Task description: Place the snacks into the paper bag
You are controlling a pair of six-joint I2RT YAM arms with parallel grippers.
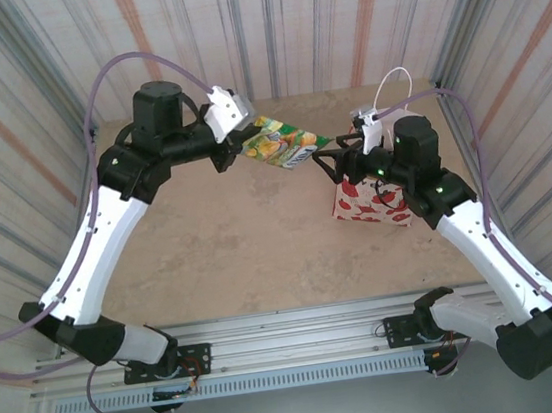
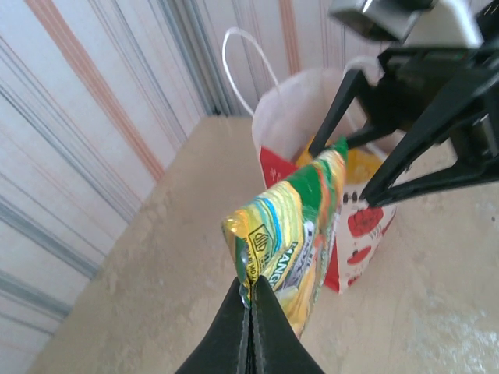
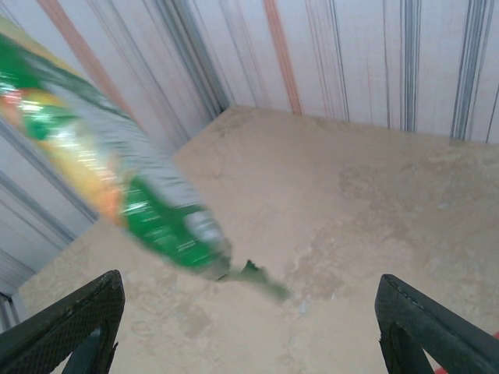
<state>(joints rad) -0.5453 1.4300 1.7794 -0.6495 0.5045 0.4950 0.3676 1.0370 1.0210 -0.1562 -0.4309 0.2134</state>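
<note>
Aloft: green-yellow packet beside paper bag

The left wrist view looks into the paper bag, something yellow inside; from above, the right arm covers its mouth. The green-yellow packet hangs above the counter, long axis pointing from the left pincer, clamped on its end, toward the right pincer, spread wide, holding nothing.
</note>
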